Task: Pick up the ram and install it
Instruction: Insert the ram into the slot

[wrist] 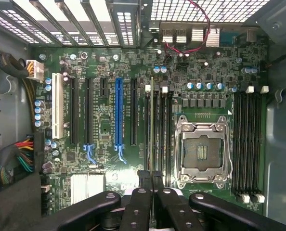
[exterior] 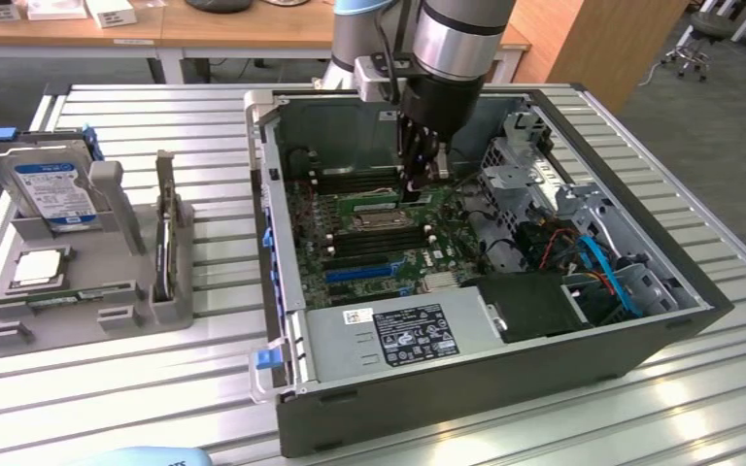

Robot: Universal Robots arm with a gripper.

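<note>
I have the gripper [wrist: 151, 176] pinched together on the ram [wrist: 151, 120], which I see edge-on well above the memory slots [wrist: 162, 127] beside the empty CPU socket [wrist: 202, 151]. The gripper hangs inside the open computer case [exterior: 477, 388] on the tabletop [exterior: 127, 388].

wooden desks [exterior: 218, 29] behind, grey floor [exterior: 723, 107], a rolling stool [exterior: 697, 39], slatted aluminium table [exterior: 114, 388].

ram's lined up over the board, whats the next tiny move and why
Probably a small aligning move, then lowering. The claw is shut on the ram, which seems to hang edge-on above the slot furthest from the CPU socket, parallel to the neighbouring slots. It is not yet seated.
</note>
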